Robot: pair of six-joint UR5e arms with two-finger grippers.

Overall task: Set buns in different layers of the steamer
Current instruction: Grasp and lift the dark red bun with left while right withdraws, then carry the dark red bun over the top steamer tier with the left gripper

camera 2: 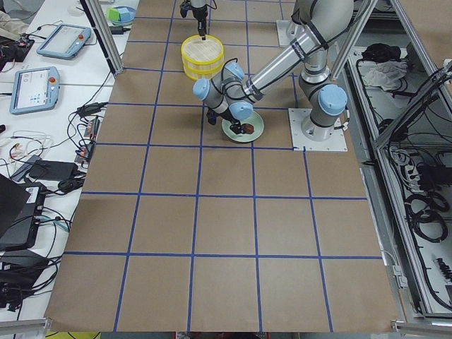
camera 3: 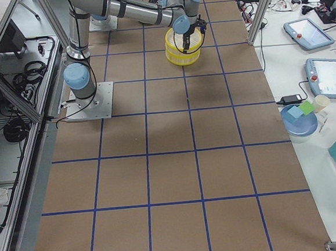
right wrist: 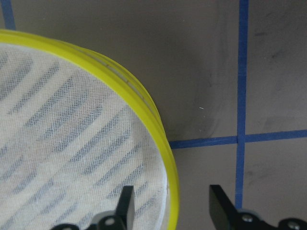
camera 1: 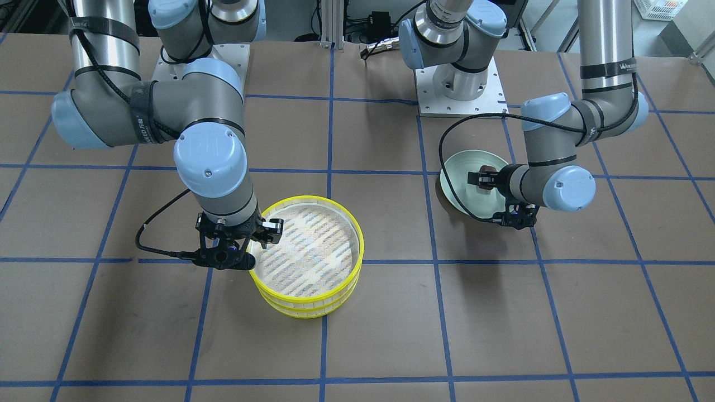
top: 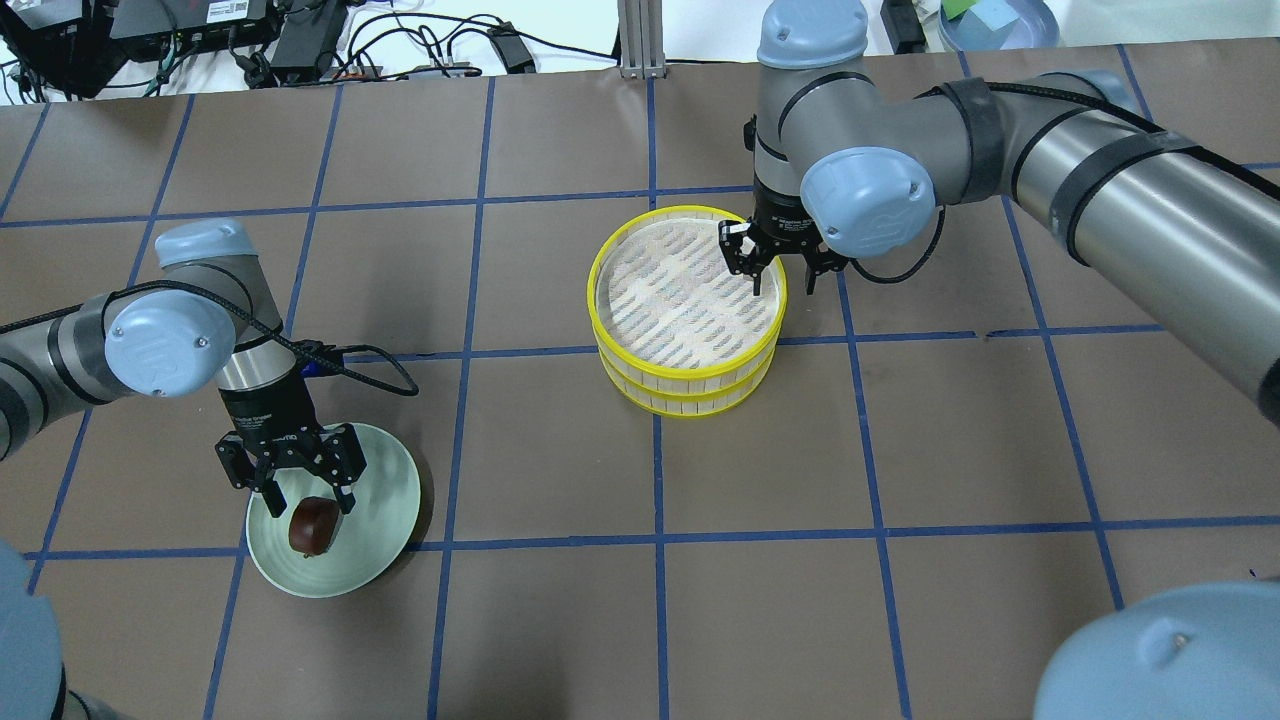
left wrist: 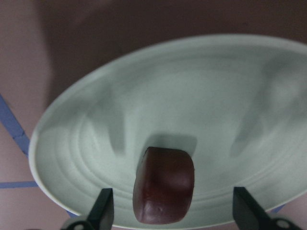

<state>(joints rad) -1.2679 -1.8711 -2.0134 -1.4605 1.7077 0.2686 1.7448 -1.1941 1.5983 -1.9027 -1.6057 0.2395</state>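
Observation:
The steamer (top: 680,300) is two stacked yellow-rimmed trays at mid table; its top mesh floor (camera 1: 310,254) shows nothing on it. My right gripper (top: 782,285) is open and hovers well above the top tray's rim (right wrist: 144,103). The dark reddish-brown bun (top: 313,525) lies on the pale green plate (top: 385,490). My left gripper (top: 308,498) is open just above it, and the bun (left wrist: 164,187) sits between the fingertips in the left wrist view. The cream bun is out of view.
Brown table cover with a blue tape grid. The arm base plates (camera 1: 461,89) stand at the robot's side of the table. A black cable (top: 370,372) loops by the left wrist. Side benches hold tablets (camera 2: 35,88) and a blue bowl (camera 3: 298,120).

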